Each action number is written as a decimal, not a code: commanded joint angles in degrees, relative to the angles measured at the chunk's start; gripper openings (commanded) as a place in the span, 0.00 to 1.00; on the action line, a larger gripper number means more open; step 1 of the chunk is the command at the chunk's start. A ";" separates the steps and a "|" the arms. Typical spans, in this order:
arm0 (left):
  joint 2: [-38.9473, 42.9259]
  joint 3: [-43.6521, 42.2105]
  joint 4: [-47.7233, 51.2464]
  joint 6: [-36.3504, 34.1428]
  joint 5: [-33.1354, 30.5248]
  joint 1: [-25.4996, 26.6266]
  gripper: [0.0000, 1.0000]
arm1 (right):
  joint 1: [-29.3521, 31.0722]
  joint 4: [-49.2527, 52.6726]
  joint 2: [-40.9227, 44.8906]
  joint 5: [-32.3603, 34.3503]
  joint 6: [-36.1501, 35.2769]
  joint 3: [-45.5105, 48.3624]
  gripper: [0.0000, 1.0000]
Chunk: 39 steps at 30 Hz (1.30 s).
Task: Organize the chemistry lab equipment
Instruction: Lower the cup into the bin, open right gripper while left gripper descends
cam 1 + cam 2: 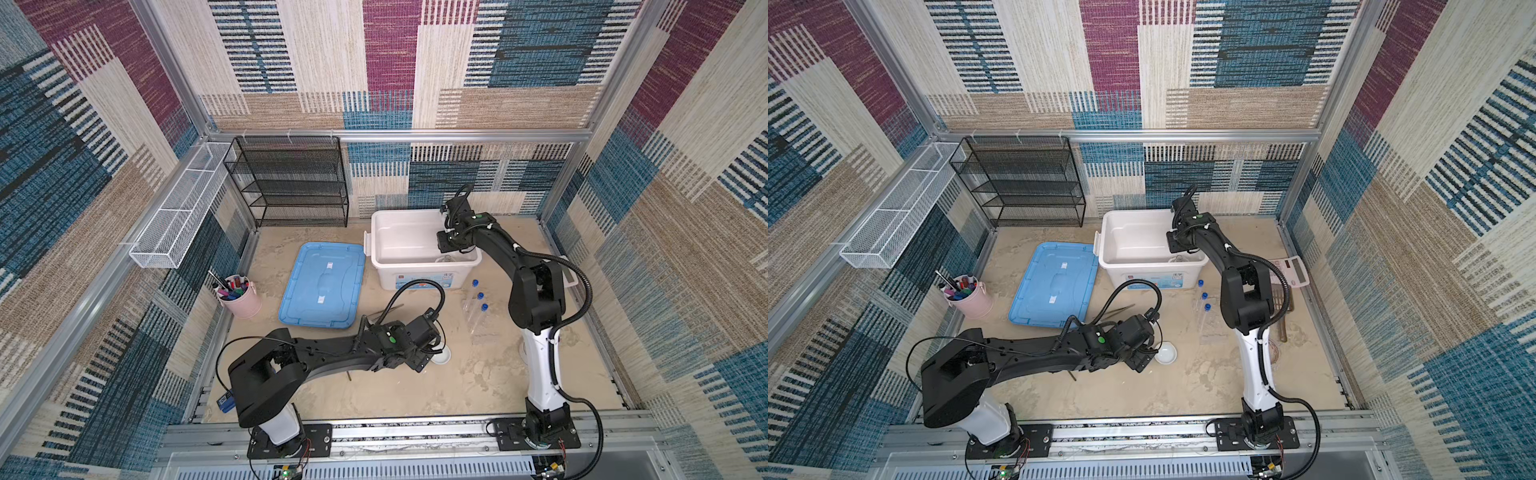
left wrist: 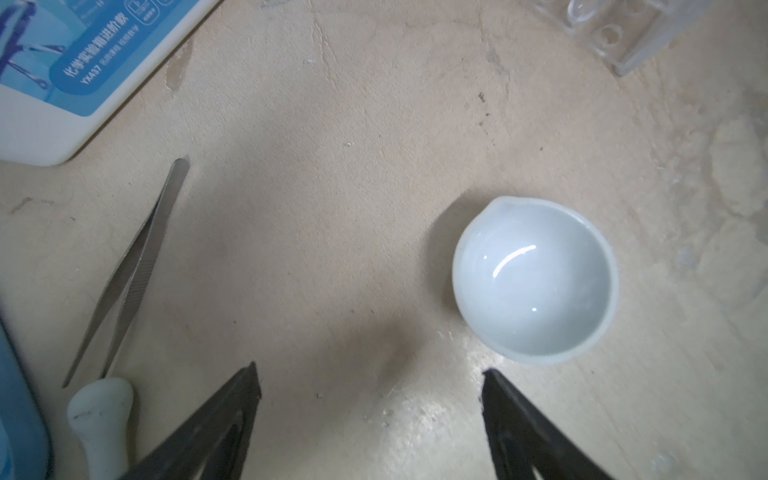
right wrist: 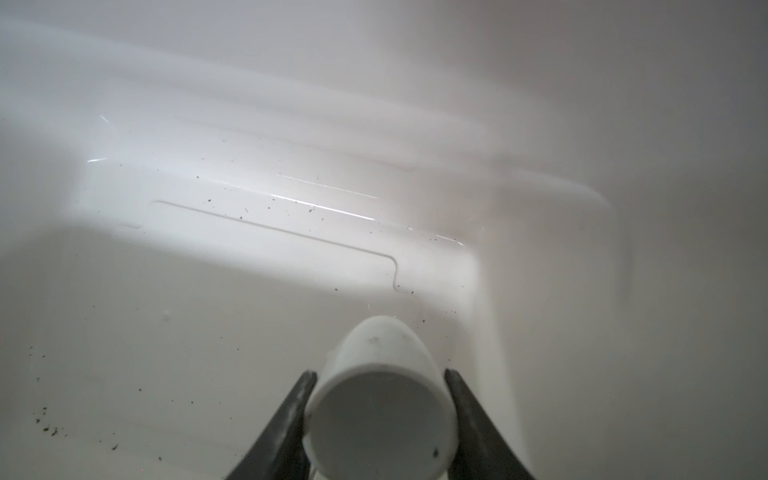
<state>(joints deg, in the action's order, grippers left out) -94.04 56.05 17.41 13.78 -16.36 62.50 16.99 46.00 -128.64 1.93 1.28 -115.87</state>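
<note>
As tweezers (image 2: pixel 137 282) lie flat, tips twd pestle (image 2: pixel 99 419).

a robot test cell staged as a chemistry bench

aluminium frame beams (image 1: pixel 415 135) hold walls of patchwork woven fabric panels (image 1: pixel 390 50), and two black-and-white robot arms (image 1: pixel 332 353) are bolted to a metal rail (image 1: pixel 415 434). on the sand-coloured tabletop (image 1: pixel 457 386) lie clear blue-capped test tubes (image 1: pixel 480 296) and a small white porcelain dish (image 2: pixel 534 282), near a white plastic box (image 1: pixel 415 276) with a blue chemistry-kit label.
</note>
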 commanded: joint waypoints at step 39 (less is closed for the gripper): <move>-6.81 8.62 1.96 -2.27 2.47 1.51 0.90 | 0.06 3.50 -1.55 2.32 1.28 -2.36 0.53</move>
<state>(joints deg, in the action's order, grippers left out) -100.20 63.66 18.55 12.27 -15.59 63.88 17.04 50.48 -131.17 3.20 2.50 -118.63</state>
